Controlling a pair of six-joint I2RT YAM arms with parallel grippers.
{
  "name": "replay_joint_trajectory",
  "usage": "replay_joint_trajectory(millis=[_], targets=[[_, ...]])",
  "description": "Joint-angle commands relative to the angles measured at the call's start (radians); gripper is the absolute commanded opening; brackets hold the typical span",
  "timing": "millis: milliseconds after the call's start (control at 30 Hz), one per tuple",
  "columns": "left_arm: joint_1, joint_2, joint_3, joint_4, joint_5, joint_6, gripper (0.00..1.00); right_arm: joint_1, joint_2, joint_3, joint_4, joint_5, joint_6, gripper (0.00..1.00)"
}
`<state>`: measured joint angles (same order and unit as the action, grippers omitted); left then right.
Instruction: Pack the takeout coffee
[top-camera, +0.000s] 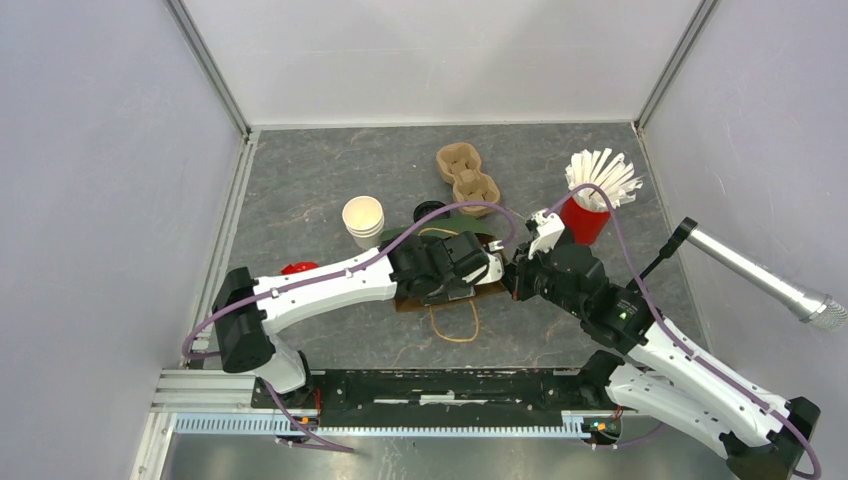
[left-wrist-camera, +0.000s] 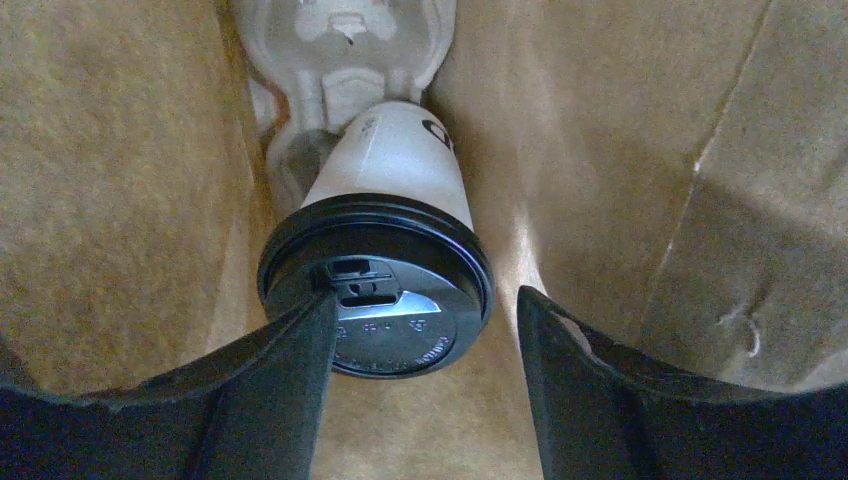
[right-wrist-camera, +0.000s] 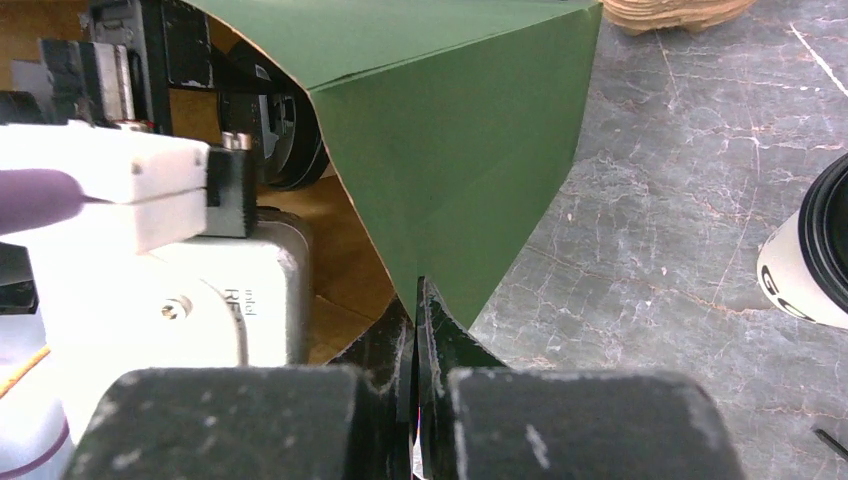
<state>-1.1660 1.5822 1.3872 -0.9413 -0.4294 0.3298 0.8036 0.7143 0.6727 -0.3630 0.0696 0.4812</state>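
Within the brown-lined green paper bag (right-wrist-camera: 450, 150): left gripper (left-wrist-camera: 425, 300) spread at the lettered white paper coffee cup (left-wrist-camera: 395, 165).
One finger overlaps its round black plastic lid (left-wrist-camera: 400, 270); contact unclear. Cup base hidden at a pale moulded-pulp tray (left-wrist-camera: 340, 40). The right gripper (right-wrist-camera: 417, 300) is pressed together, pinching the bag's edge.

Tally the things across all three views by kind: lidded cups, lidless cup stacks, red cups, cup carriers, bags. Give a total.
Lidded cups: 2, bagged cup, loose cup
Lidless cup stack: 1
Red cup: 1
Cup carriers: 2, bagged carrier, loose carrier
Bag: 1
Total: 7
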Motion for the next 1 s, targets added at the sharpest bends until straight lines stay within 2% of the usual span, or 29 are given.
replay_joint_trajectory(millis=[0,300,400,500,600,667,967], targets=[[-0.003,-0.039,0.054,-0.009,0.039,-0.052,0.72,0.006,-0.011,0.042,0.007,-0.038,0.004,0.0],[-0.008,-0.064,0.029,-0.013,0.056,-0.066,0.74,0.006,-0.042,0.024,-0.012,-0.018,0.04,0.0],[-0.008,-0.071,0.012,-0.012,0.053,-0.061,0.74,0.006,-0.047,0.027,-0.026,0.016,0.041,0.07],[-0.008,-0.071,0.004,-0.013,0.056,-0.063,0.74,0.006,-0.036,0.041,-0.023,0.035,0.031,0.09],[-0.009,-0.07,0.0,-0.012,0.061,-0.067,0.74,0.006,-0.016,0.054,-0.013,0.033,0.031,0.08],[-0.008,-0.071,-0.004,-0.011,0.061,-0.066,0.74,0.007,-0.007,0.054,-0.003,0.018,0.029,0.02],[-0.008,-0.068,-0.033,-0.006,0.064,-0.023,0.89,0.007,-0.002,0.047,0.014,0.001,0.03,0.0]])
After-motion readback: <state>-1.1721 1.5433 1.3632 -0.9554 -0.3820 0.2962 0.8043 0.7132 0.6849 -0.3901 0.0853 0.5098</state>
